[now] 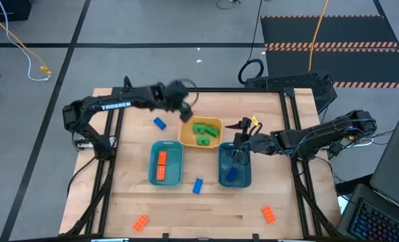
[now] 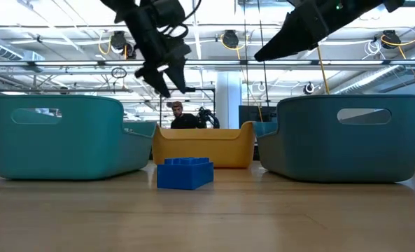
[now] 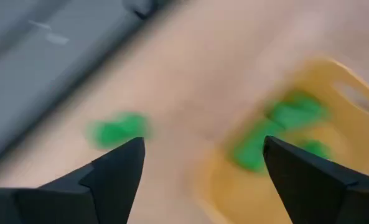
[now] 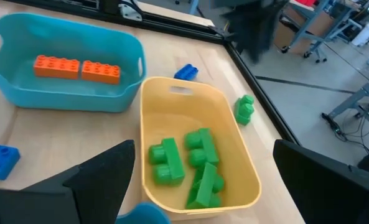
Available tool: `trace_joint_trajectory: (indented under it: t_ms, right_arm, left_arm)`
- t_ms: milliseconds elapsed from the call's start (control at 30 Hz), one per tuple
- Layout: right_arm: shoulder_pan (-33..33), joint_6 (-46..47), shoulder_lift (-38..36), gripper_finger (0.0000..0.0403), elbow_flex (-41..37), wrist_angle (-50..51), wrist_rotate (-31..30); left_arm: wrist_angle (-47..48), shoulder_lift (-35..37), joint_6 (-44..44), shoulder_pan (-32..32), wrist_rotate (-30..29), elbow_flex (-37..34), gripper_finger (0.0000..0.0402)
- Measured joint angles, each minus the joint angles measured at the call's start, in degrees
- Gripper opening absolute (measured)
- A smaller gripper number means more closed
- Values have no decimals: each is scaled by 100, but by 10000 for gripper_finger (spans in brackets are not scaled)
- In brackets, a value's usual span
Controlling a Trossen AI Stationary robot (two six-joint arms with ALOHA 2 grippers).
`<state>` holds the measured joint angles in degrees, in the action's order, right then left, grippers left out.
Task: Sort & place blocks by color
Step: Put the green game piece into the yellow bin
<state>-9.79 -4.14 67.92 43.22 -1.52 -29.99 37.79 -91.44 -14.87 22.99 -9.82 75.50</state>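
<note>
Left hand wide open, empty, above yellow bin far edge; green block lies outside on counter. Regrasp squarely, release lower over bin centre.

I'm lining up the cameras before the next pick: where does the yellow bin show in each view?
High view: the yellow bin sits at table centre, between and behind both teal bins.
Low view: yellow bin at centre, behind the blue block.
Left wrist view: blurred, at the picture's right.
Right wrist view: centre, rim facing the camera.
Shared landmark: the green blocks inside it; hidden in the low view.
</note>
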Motion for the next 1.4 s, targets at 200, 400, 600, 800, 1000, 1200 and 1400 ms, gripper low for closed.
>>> trace_joint_trajectory:
  t_ms: [200, 400, 600, 800, 1000, 1200, 1400]
  right_arm:
    - [112, -9, -2, 377, -155, -93, -1]
    - [399, -114, -2, 377, -536, -450, 3]
    - [731, -140, -2, 377, -1109, -1685, 1]
    - [757, -129, 0, 377, -1325, -2028, 21]
    - [709, -160, 0, 377, -1325, -2040, 24]
    - [708, -374, 0, 377, -1325, -2213, 25]
    - [716, -753, 0, 377, -1325, -2700, 25]
  left_arm:
    - [462, -214, 988, 1165, 580, 694, 299]
    - [1554, -676, 2022, 1805, 1270, 1041, 253]
    - [1949, -1161, 2981, 1709, 1254, 1294, 250]
    - [1913, -1592, 4161, 1313, -13, 1312, 274]
    - [2193, -2110, 4286, 1250, -161, 1312, 291]
    - [2155, -2260, 4441, 1242, -34, 1324, 278]
    - [2041, -2256, 4482, 1228, 218, 1672, 264]
